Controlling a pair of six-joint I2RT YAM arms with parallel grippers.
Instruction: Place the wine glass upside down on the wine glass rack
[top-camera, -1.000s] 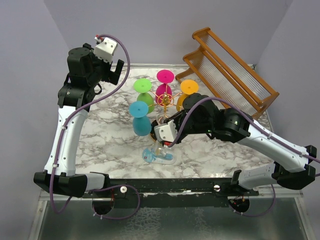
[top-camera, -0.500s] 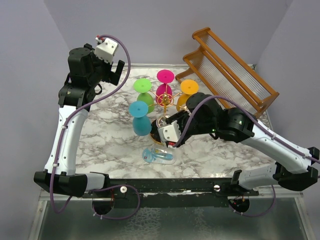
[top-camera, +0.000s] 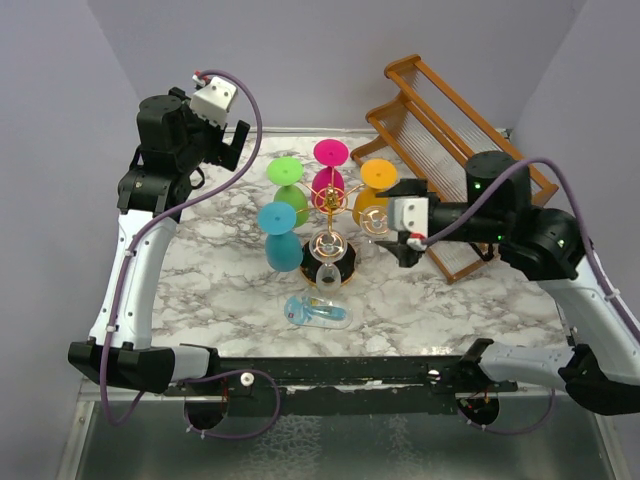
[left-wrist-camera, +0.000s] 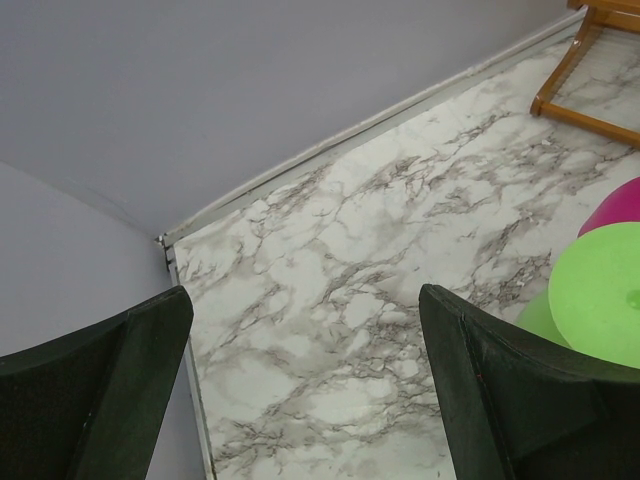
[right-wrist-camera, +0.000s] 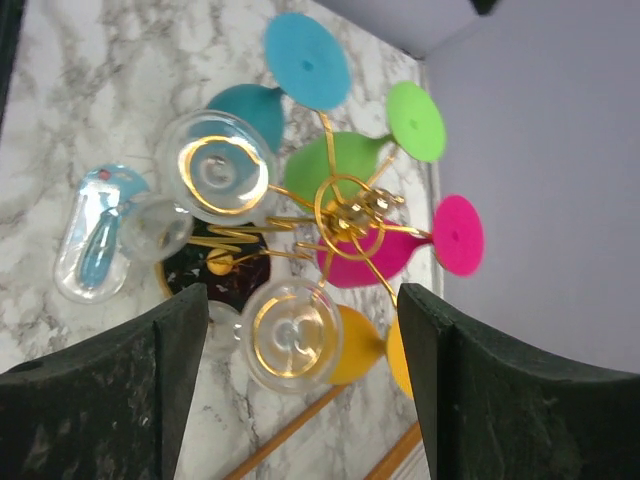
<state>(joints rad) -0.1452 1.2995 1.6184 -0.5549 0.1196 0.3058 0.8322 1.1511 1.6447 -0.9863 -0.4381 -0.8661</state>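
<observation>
The clear wine glass (top-camera: 327, 250) hangs upside down on the gold wine glass rack (right-wrist-camera: 350, 208), at its 6 o'clock side. The blue glass (top-camera: 279, 246), green glass (top-camera: 286, 171), pink glass (top-camera: 330, 152) and orange glass (top-camera: 379, 173) crowd the arms from 8 round to 2 o'clock. A second clear glass (right-wrist-camera: 290, 335) hangs by the orange one. A clear case with a blue utensil in it lies on the table (top-camera: 220, 262), nearer at 6. The right gripper (right-wrist-camera: 302, 300) hovers at 4 o'clock, wide and holding nothing. The left gripper (left-wrist-camera: 300, 320) is wide too, far off at 10. A wooden rack (top-camera: 470, 150) stands at 2.
</observation>
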